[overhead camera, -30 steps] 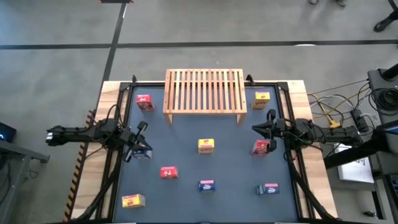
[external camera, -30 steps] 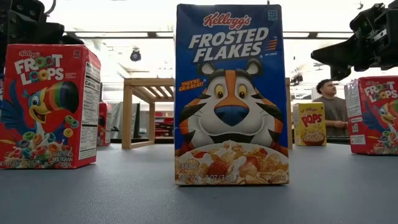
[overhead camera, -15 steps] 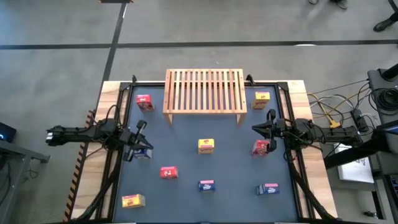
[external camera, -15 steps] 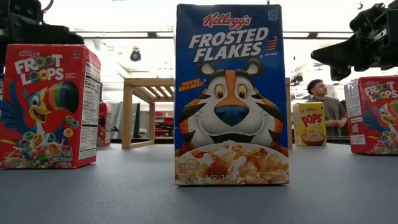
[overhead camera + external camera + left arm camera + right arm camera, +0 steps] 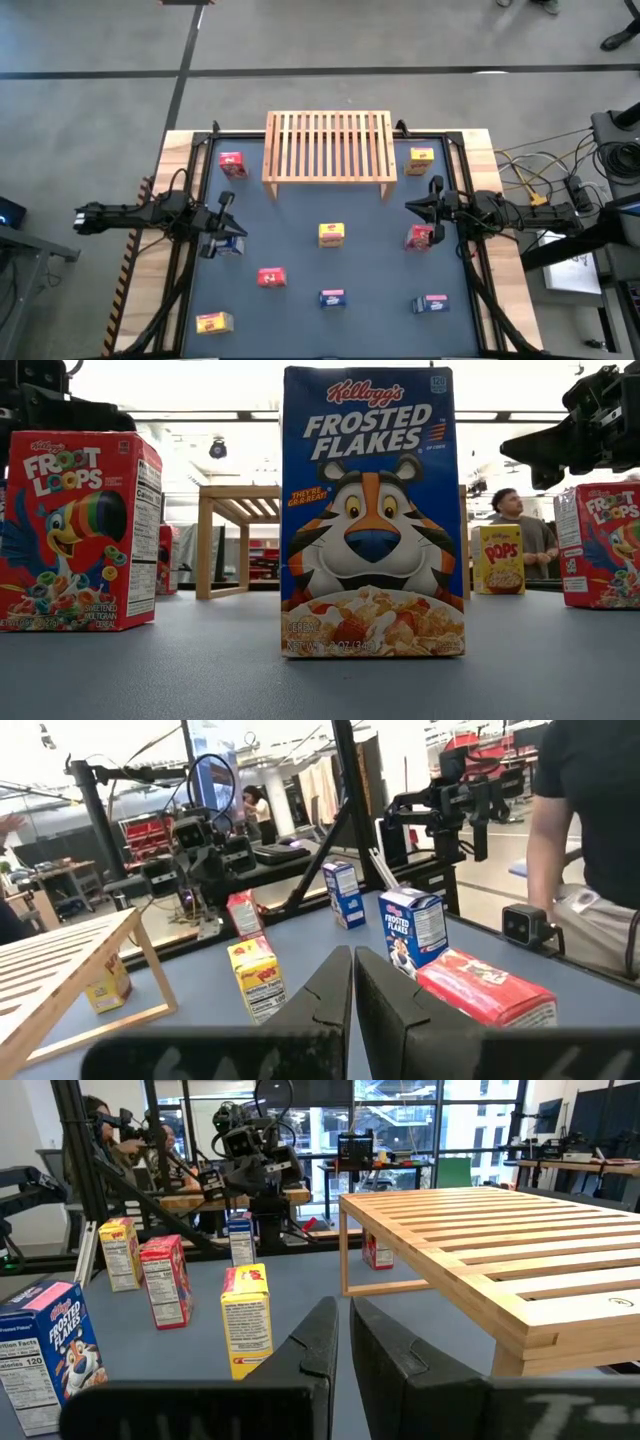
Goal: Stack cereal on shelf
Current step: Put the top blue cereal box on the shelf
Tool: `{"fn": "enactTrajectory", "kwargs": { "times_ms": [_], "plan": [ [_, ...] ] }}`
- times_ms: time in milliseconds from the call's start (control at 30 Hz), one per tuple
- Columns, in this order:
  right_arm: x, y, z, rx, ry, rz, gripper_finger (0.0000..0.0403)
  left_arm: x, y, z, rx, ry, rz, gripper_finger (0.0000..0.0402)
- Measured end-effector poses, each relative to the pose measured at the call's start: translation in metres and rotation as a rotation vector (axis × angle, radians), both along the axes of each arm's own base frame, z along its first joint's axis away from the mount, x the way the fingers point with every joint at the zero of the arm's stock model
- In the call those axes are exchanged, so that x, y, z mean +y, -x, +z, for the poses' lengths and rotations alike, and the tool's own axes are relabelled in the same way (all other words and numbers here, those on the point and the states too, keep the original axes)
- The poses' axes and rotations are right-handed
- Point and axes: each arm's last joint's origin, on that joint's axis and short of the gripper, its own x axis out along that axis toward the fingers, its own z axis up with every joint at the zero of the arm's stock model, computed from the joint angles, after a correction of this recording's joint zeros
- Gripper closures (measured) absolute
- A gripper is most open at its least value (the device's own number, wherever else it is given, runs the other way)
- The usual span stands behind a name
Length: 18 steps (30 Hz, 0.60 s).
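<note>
With the left hand [image 5: 226,205] and right hand [image 5: 424,205] both shut and empty, cereal boxes [image 5: 331,234] scattered on the bench [image 5: 300,300] and the slatted wooden shelf [image 5: 329,146] bare, a closed-fingered approach would likely topple boxes.

Open lane btwn yellow box [image 5: 332,234] & shelf [image 5: 329,146]; boxes crowd table's near half.

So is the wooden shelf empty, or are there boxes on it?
Empty. The high view shows the shelf with bare slats, and every cereal box sits on the table.
</note>
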Motion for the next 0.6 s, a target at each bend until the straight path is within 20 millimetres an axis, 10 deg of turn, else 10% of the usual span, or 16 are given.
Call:
{"fn": "enactTrajectory", "kwargs": {
  "times_ms": [367,600],
  "plan": [
    [0.000,0.000,0.000,-0.001,0.000,0.000,0.0380,0.002,0.010,0.044,-0.308,0.241,0.026,0.0401],
    [0.000,0.000,0.000,-0.003,0.000,-0.001,0.0380,0.011,0.032,0.096,0.079,0.347,0.368,0.0401]
  ]
}}
